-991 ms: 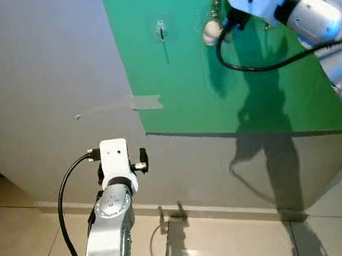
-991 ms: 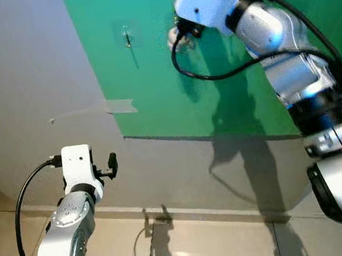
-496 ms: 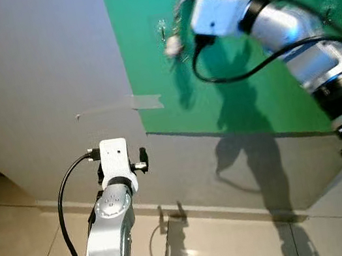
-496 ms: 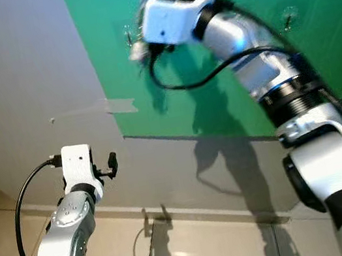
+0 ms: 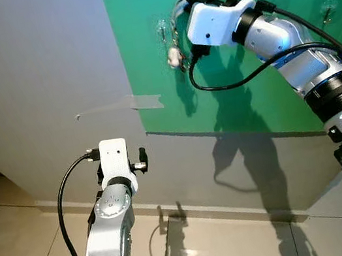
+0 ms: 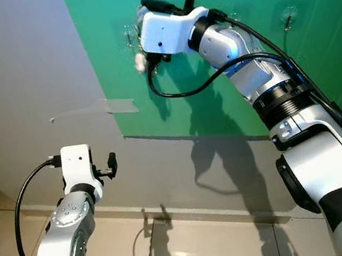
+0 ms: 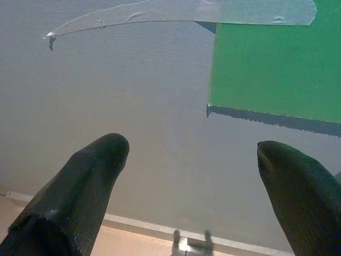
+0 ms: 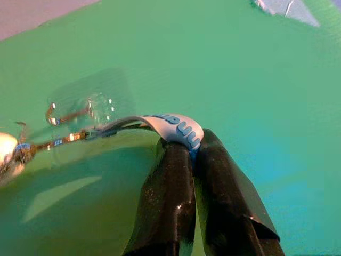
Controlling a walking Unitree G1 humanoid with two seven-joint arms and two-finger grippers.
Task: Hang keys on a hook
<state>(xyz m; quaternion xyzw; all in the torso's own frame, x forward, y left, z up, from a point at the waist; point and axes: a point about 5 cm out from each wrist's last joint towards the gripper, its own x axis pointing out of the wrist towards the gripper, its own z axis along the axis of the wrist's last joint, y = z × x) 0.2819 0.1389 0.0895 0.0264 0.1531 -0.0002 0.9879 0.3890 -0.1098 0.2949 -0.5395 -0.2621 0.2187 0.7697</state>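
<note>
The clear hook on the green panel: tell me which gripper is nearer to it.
Right. The right gripper, shut on the keys' strap, is right beside the hook. The left gripper hangs open far below, facing the grey wall.

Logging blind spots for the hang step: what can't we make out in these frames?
- Whether the key strap has caught the clear hook: right wrist view, blurred there; too small in the eye views.
- The keys: a small pale blob in the left eye view, blurred at the right wrist view's edge.
- The right gripper fingertips: eye views, hidden behind the wrist housing.
- The left gripper: its fingers' bases are cut off by the frame edge.
</note>
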